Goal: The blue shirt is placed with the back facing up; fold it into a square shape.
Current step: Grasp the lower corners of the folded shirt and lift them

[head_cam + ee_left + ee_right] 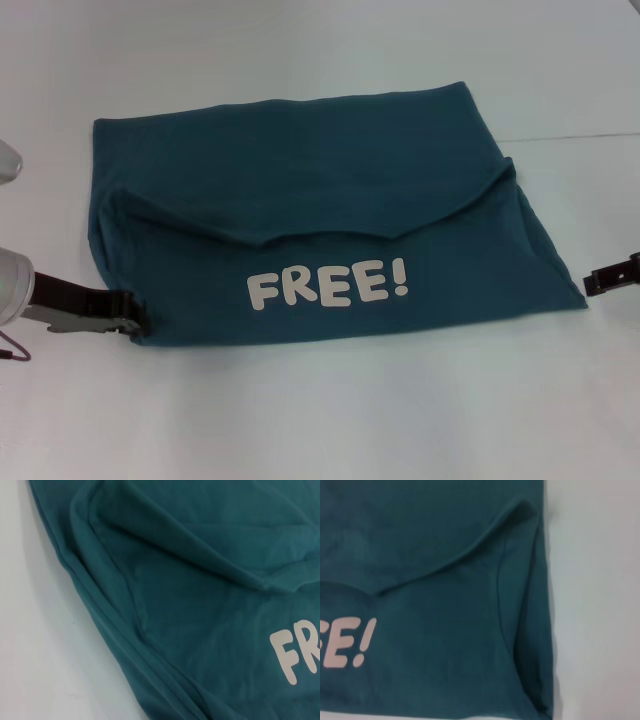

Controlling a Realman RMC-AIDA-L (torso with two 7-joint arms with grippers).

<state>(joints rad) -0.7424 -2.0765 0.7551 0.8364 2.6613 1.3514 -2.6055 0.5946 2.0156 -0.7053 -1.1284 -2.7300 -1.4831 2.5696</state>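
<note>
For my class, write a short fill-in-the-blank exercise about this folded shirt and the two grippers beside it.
1. The white word printed on the blue shirt is ____.
2. The left gripper sits at the shirt's near ____ corner.
3. The right gripper sits beside the shirt's ____ edge.

Missing words: FREE!; left; right

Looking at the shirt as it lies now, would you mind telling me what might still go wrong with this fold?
1. The left gripper sits at the near left corner of the dark teal-blue cotton T-shirt; any sideways drag could pull the stacked layers apart.
2. The folded-over flap's edge is wavy and uneven, so another fold may end up crooked rather than square.
3. The right gripper is off the cloth's right corner.
</note>
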